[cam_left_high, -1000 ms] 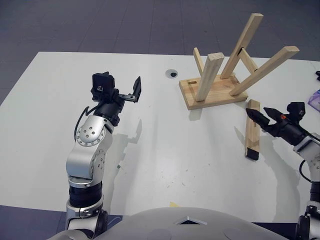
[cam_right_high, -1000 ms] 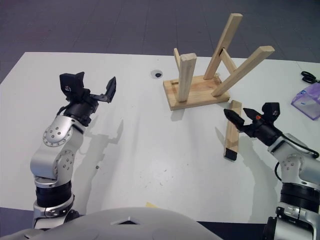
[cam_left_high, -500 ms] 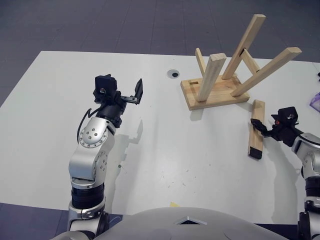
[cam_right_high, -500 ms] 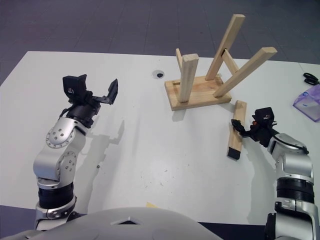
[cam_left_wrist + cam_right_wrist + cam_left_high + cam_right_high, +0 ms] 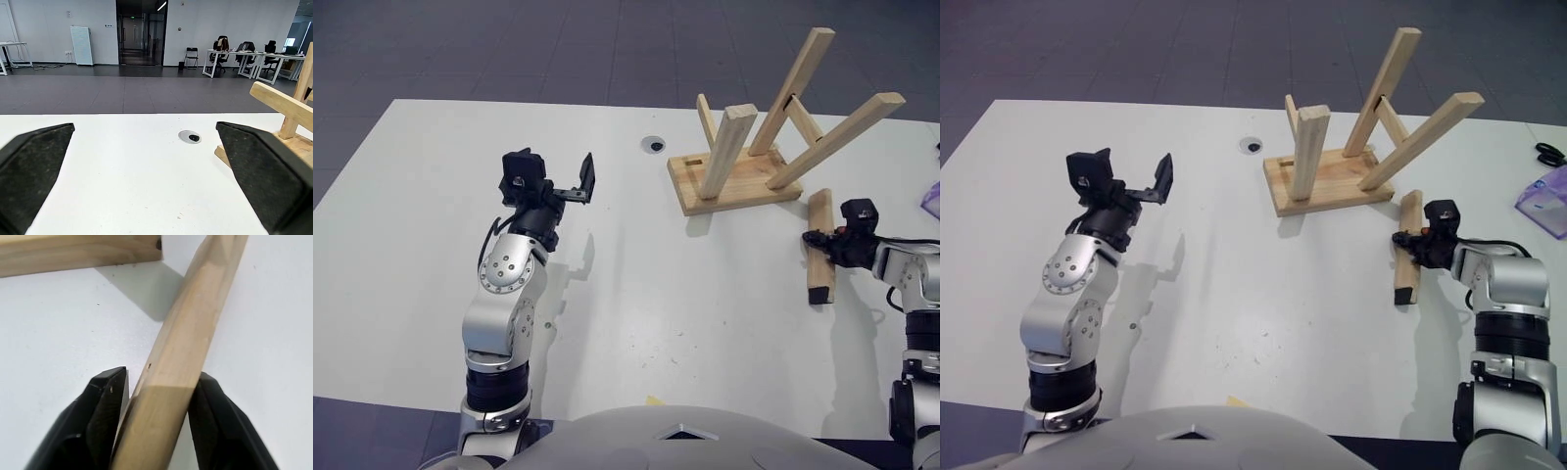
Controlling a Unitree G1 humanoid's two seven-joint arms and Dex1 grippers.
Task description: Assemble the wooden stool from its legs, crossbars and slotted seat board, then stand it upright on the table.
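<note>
The slotted seat board (image 5: 734,184) lies flat at the table's back right with three legs (image 5: 724,147) sticking up from it at slants, two of them joined by a short crossbar (image 5: 796,116). A loose wooden leg (image 5: 819,245) lies on the table just right of the board. My right gripper (image 5: 822,238) is shut on this leg near its middle; in the right wrist view the black fingers (image 5: 105,406) press both sides of the leg (image 5: 190,342). My left gripper (image 5: 576,188) is held raised over the table's left half, open and holding nothing.
A round cable hole (image 5: 653,145) sits in the white table (image 5: 656,294) left of the seat board. A purple object (image 5: 1547,196) and scissors (image 5: 1547,152) lie at the far right edge. Bare tabletop spans the middle and front.
My right gripper has come in from the right and closed on the loose leg, whose near end has swung slightly to the right. The left arm has barely shifted.
</note>
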